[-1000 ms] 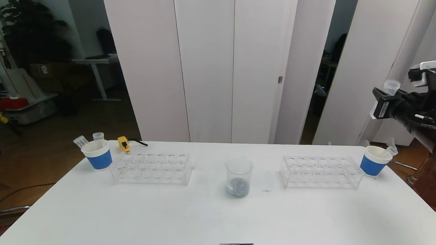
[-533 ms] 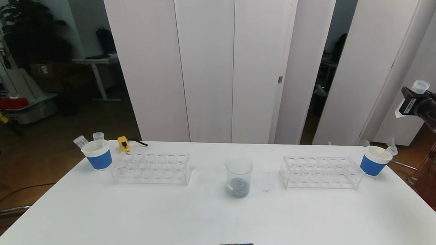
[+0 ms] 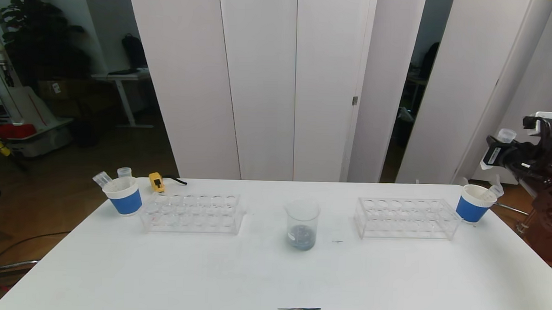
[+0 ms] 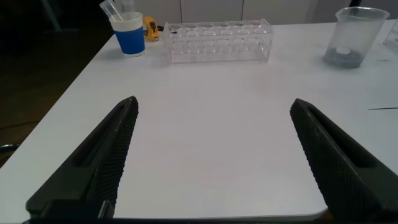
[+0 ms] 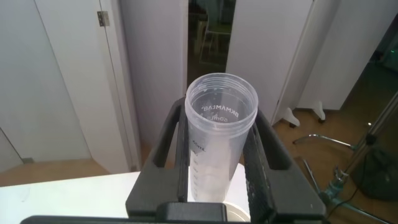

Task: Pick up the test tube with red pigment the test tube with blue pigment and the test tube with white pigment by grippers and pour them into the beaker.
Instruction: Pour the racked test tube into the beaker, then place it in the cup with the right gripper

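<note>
Two racks flank your beaker [image 3: 302, 224] at mid-tabletop [image 3: 272, 274], keeping it within both arms' reach. Left gripper [image 4: 214, 155]: jaws spread, empty, low. Right gripper [image 3: 500, 151]: jaws pinching an upright, seemingly empty tube [image 5: 219, 140] above the right cup [image 3: 471, 203], probably for discarding.

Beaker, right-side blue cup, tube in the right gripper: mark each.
beaker [image 3: 302, 224], head view, clear side wall
right-side blue cup [image 3: 469, 208], head view, blue band
tube [image 5: 219, 124], right wrist view, open rim

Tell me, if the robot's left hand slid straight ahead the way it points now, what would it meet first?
Probably nothing soon: the open left hand points over bare table. Farther on stands the clear tube rack, likely first, though depth is uncertain.
</note>
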Robot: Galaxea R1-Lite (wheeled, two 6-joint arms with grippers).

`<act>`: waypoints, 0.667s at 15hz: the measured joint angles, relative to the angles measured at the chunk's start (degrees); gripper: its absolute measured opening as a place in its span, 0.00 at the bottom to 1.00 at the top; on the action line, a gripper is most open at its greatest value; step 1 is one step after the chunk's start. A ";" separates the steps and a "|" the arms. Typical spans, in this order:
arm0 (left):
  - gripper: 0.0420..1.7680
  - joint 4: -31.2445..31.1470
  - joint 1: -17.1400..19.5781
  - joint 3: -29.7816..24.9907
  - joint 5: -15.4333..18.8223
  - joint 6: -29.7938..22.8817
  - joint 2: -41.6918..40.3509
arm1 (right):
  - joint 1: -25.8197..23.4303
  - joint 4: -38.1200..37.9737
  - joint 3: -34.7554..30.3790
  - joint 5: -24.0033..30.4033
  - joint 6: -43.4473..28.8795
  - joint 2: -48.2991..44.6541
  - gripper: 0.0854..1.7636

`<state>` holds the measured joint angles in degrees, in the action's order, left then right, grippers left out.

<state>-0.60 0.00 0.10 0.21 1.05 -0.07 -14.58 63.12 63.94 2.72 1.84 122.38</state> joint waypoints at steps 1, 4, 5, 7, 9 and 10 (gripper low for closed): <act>0.99 -0.02 0.00 0.00 -0.02 0.00 0.00 | -0.11 0.29 -0.05 -0.02 0.00 1.10 0.30; 0.99 -0.02 0.00 0.00 0.00 0.00 0.00 | -0.61 1.38 -1.38 -0.13 0.37 3.52 0.30; 0.99 -0.02 0.00 0.00 -0.02 0.00 0.00 | -0.68 1.68 -2.08 -0.16 0.44 4.08 0.30; 0.99 -0.02 0.00 0.00 0.00 0.00 0.00 | -0.83 2.89 -3.58 -0.13 0.59 4.83 0.30; 0.99 -0.02 0.00 0.00 0.00 0.00 0.00 | -1.49 3.24 -5.32 -0.13 1.57 5.18 0.30; 0.99 -0.02 0.00 0.00 0.00 0.00 0.00 | -2.01 3.33 -6.19 -0.09 2.82 5.29 0.30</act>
<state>-0.62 0.00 0.10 0.21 1.05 -0.07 -16.59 66.45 57.75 2.63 4.66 127.67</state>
